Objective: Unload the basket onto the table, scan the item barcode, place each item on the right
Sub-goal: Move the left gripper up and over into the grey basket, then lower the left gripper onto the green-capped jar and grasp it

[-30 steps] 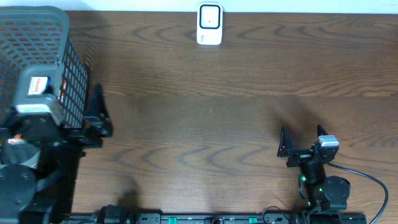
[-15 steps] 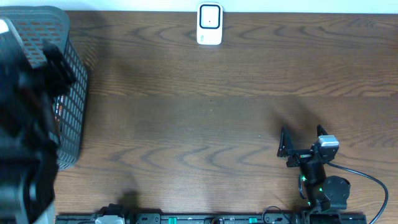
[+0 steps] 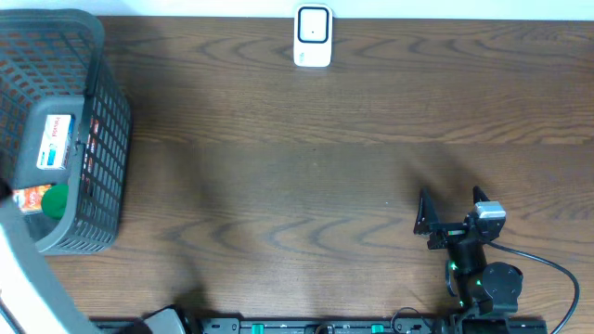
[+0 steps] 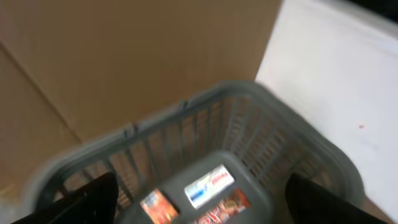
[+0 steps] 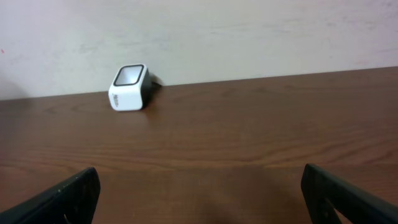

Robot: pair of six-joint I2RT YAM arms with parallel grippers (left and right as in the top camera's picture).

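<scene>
Right now, right hand [image 3: 451, 209] is sitting released and empty, low over the near worktop [image 3: 278, 186]. Left hand [image 4: 202, 186] is hovering above the basket [image 3: 104, 121], spread wide, gripping nothing. Item [image 3: 58, 139] is lying inside the basket at the worktop's left edge. Scanner [image 3: 313, 37] is standing at the far edge, well apart.

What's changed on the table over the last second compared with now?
The left arm has swung off the right edge of the basket toward the near-left corner, uncovering the packets inside; the left gripper hangs open above them, holding nothing. The basket, scanner and open right gripper stayed put.
</scene>
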